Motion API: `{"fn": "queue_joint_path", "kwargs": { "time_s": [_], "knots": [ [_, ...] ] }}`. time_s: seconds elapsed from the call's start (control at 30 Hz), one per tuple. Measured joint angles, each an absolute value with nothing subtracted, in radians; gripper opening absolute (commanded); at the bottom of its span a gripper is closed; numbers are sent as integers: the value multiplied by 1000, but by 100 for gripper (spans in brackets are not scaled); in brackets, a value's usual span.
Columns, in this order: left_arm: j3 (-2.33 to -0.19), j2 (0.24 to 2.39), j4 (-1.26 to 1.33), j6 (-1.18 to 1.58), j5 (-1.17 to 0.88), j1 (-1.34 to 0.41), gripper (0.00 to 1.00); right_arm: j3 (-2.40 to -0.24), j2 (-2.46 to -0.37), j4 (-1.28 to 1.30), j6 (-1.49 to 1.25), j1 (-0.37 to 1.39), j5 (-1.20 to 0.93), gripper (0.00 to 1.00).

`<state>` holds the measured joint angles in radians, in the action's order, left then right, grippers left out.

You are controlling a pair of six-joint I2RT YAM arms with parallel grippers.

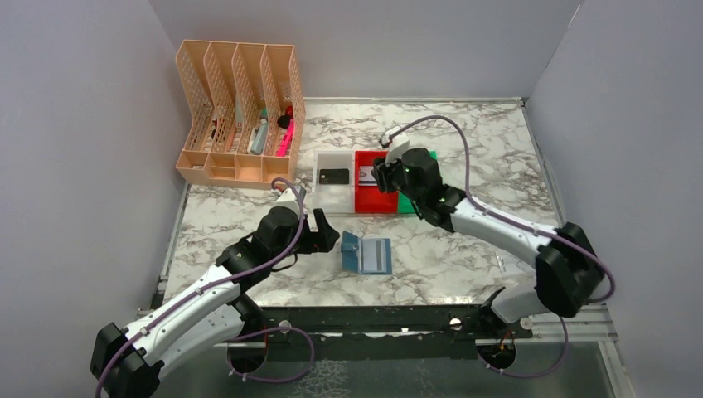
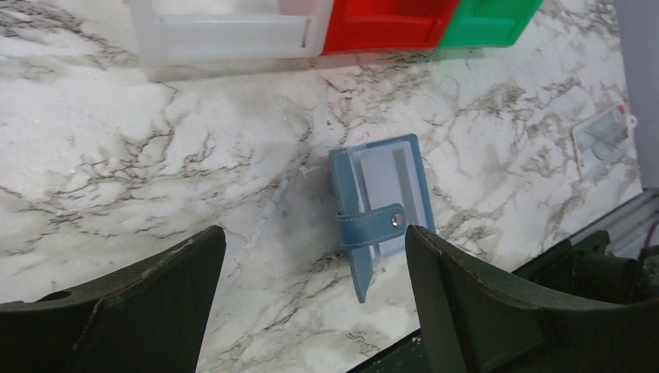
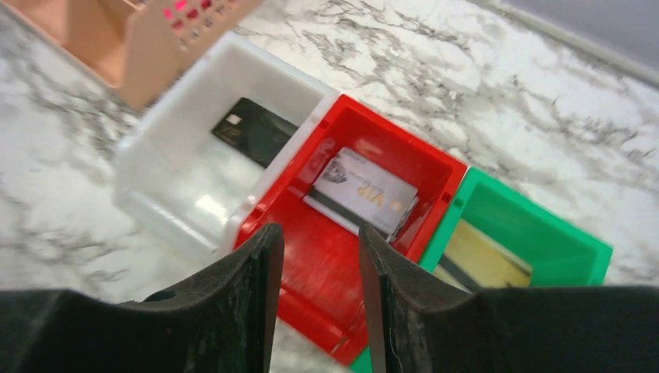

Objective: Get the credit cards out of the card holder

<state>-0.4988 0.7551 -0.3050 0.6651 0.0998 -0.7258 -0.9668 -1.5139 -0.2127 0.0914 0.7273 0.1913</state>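
Left wrist view has my left gripper (image 2: 315, 242) gaping empty, the small blue bifold wallet (image 2: 381, 194) just ahead; unpinned, it could skid.

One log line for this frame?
left gripper: open, beside card holder | right gripper: open over red bin | silver card: in red bin

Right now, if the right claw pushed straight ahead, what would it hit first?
Probably the red bin floor, just short of the silver card lying in it; depth is uncertain.
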Motion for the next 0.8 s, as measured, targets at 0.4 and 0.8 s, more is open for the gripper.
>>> {"fn": "queue_joint_path", "kwargs": {
  "time_s": [0.4,0.8],
  "knots": [
    [-543,886,-70,669,-203,-724,68,-590,-1141,-4,-568,727,5,44],
    [-597,1150,-14,661,-360,-735,60,-481,-1184,-51,-825,727,-162,40]
  ]
}}
